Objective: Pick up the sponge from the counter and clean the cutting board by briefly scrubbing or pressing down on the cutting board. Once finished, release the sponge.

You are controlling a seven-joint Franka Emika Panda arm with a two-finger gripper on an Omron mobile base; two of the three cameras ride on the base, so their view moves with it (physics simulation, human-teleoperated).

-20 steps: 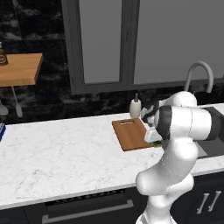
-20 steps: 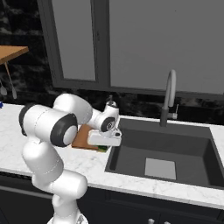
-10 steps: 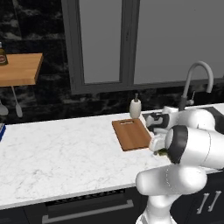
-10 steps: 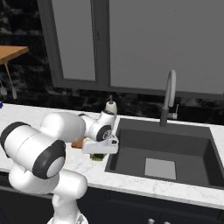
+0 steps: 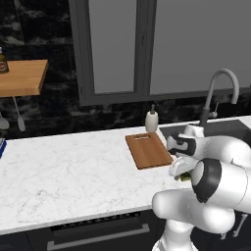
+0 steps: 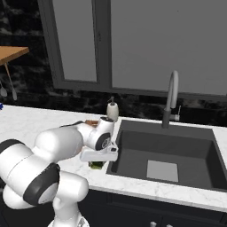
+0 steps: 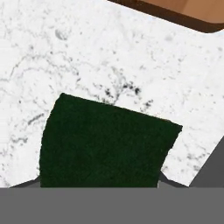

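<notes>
just under the pincer, a sponge near the sink's edge

below the pincer [image 6: 98, 160] the sponge [image 7: 105, 144] lies on the worktop [image 5: 68, 171], cutting board [image 5: 148, 150] just beyond. whether the pincer is apart or together, i cannot tell. a skewed grasp could nudge the sponge into the sink [image 6: 177, 153] alongside. pale veined marble; dark wall behind.

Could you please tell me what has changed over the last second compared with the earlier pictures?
The arm swung from over the cutting board toward the sink side and brought the sponge along toward the counter's front edge. Board and soap bottle stayed put.
</notes>
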